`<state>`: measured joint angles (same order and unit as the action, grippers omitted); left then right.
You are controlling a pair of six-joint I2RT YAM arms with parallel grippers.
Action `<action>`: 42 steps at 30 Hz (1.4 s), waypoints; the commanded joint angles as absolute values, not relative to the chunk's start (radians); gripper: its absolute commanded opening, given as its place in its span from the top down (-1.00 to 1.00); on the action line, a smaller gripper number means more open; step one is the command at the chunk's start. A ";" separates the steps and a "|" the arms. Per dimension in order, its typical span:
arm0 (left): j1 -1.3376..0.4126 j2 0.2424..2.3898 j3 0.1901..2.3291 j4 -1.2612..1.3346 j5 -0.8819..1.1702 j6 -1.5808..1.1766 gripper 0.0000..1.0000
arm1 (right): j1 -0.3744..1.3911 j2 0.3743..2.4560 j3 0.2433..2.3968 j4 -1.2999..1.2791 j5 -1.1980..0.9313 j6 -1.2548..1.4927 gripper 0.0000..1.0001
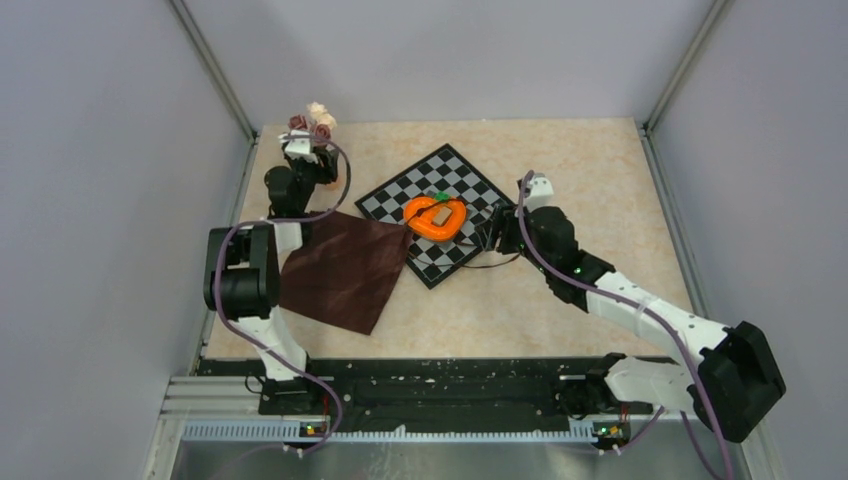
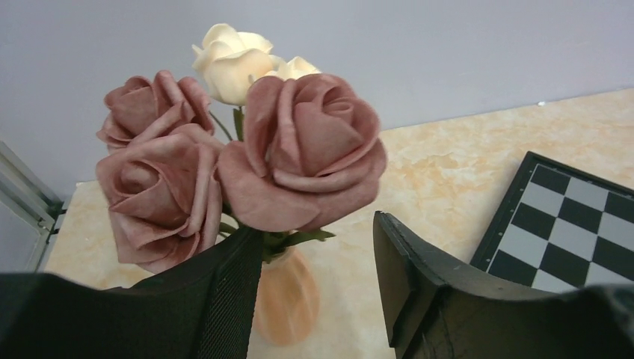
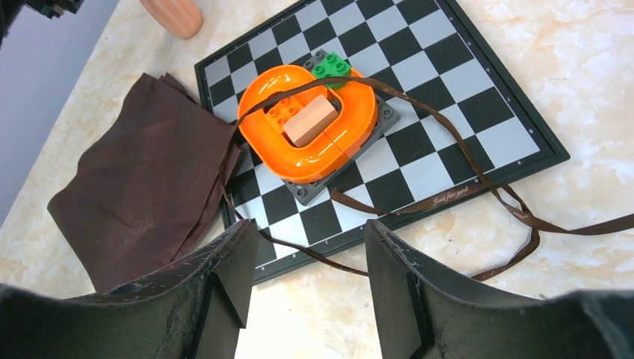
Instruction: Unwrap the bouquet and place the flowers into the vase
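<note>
Roses (image 2: 299, 149), cream and mauve artificial ones, stand in the terracotta vase (image 2: 284, 303); maroon cloth (image 1: 345, 270) and brown ribbon (image 3: 451, 197) lie loose. Left gripper (image 2: 314, 232) and right gripper (image 3: 308, 228) gape empty. Looks done.

Three mauve roses (image 2: 306, 149), two cream roses (image 2: 228, 60), one vase (image 2: 284, 299), cloth (image 3: 142, 187), ribbon (image 3: 448, 198) and chessboard (image 3: 448, 97).

The beige table (image 1: 560, 290) bears a chessboard (image 1: 455, 172), maroon cloth (image 1: 345, 272), ribbon (image 3: 452, 196) and the vase (image 2: 288, 299).
</note>
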<state>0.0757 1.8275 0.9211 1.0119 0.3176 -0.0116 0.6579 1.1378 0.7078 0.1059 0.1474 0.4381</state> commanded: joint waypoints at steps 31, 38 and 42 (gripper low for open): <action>0.057 1.086 0.666 0.226 -0.067 -0.642 -0.96 | 0.391 1.044 0.725 -0.072 0.050 0.382 -0.64; 0.127 0.900 0.758 -0.065 -0.099 -0.539 -0.97 | 0.343 0.980 0.783 -0.155 0.168 0.315 -0.65; 0.133 0.856 0.847 -0.180 -0.069 -0.399 -0.97 | 0.341 0.932 0.813 -0.158 0.235 0.248 -0.65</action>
